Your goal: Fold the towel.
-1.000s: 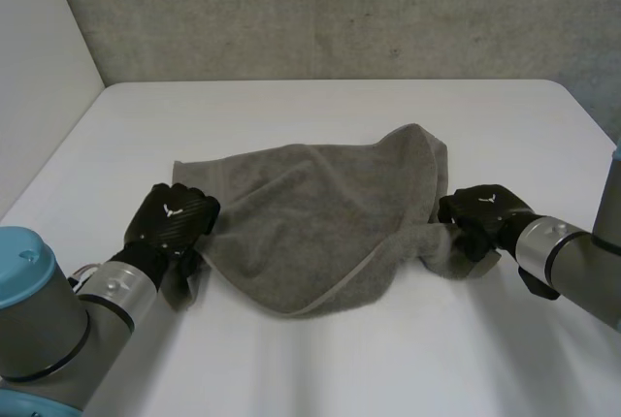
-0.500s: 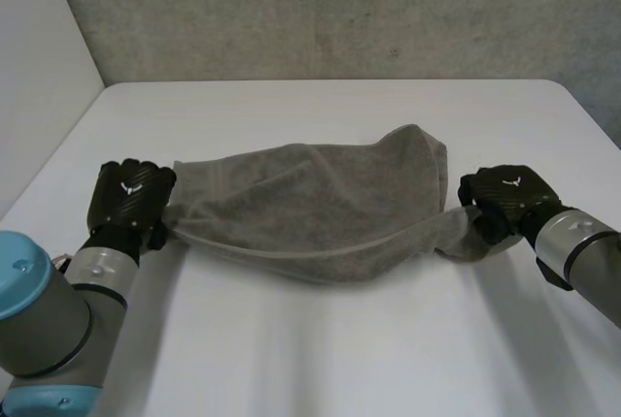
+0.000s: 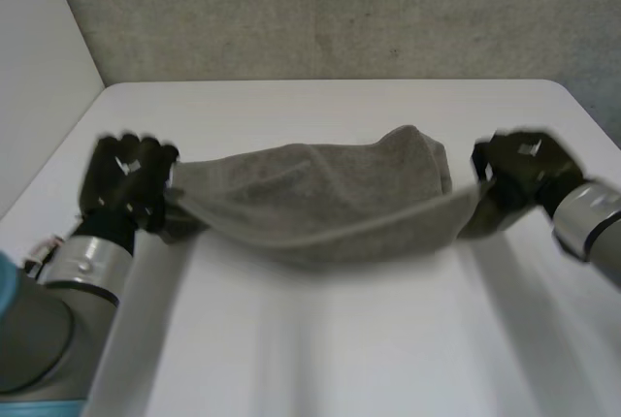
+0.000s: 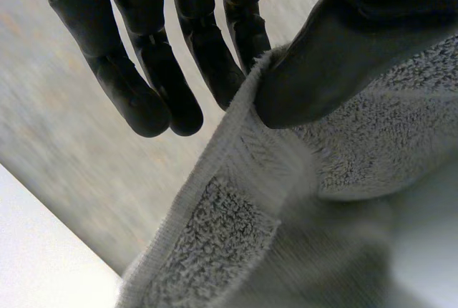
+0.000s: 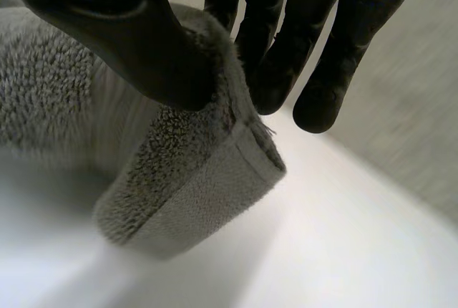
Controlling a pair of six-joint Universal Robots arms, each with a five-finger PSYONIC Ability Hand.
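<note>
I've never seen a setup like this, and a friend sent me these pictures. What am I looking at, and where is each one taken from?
It is a robot with two arms, each ending in a black hand. The wide picture looks down from between the arms at a white table. The left hand and the right hand each pinch one end of a grey towel, stretched between them. The two close-ups come from cameras on the wrists: each shows its own hand pinching the towel's edge.

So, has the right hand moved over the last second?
Yes. The right hand has gone outward and farther from the robot, toward the far right corner of the table, pinching the towel.
</note>
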